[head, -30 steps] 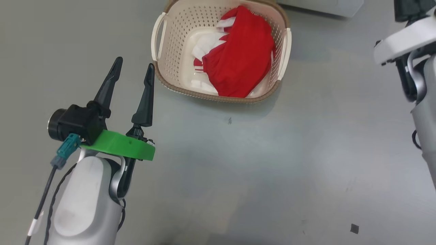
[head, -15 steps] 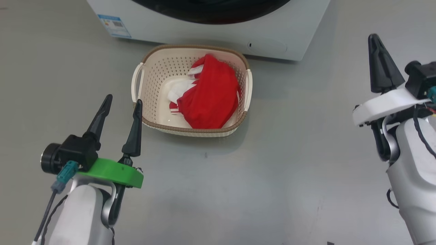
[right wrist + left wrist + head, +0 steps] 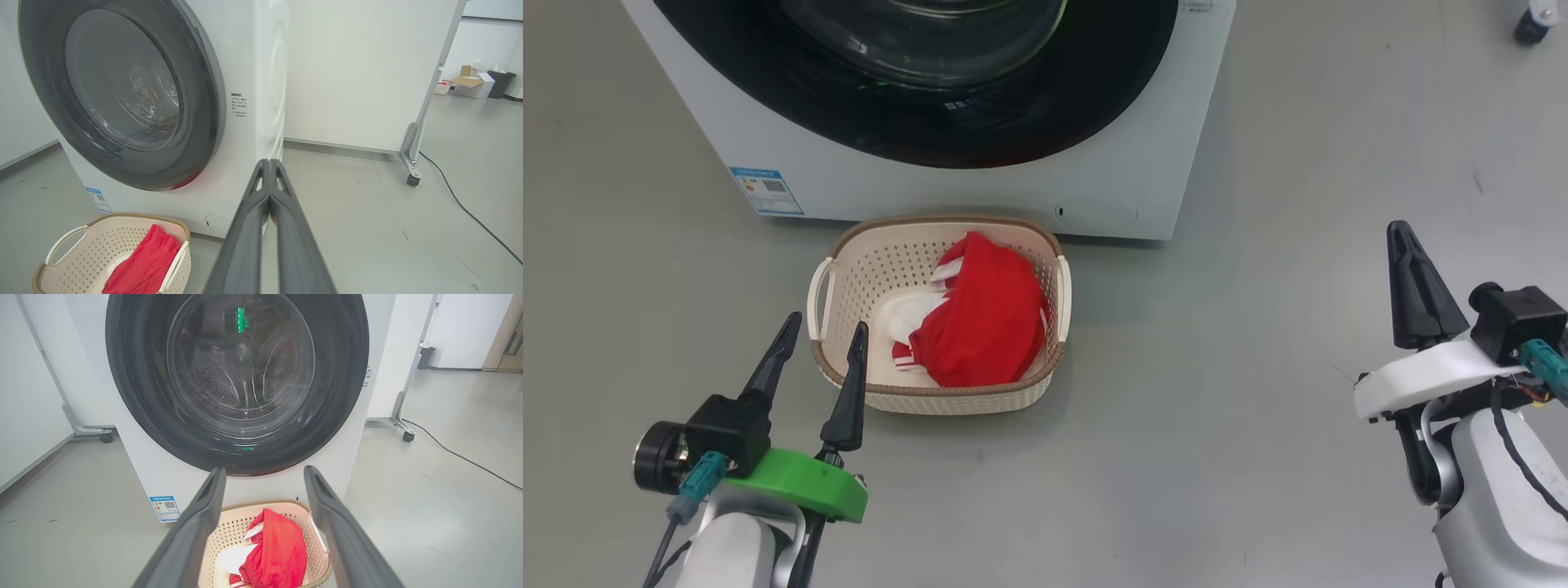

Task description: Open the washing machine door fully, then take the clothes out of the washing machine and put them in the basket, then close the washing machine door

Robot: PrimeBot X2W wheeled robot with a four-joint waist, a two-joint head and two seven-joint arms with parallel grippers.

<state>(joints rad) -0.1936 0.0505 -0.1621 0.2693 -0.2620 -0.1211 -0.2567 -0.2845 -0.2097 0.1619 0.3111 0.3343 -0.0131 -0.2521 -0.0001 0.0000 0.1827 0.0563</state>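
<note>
Top of washing machine door [image 3: 931, 140] offscreen

Camera tilted up; washing machine [image 3: 980, 192], right pincer [image 3: 1401, 233] more in view.

head view: high up, looks down at the basket [image 3: 947, 400] and the foot of the washing machine [image 3: 931, 192] | left wrist view: low, close, faces the washing machine door [image 3: 135, 375] straight on | right wrist view: low, sees it from one side | shared: basket, door
</note>
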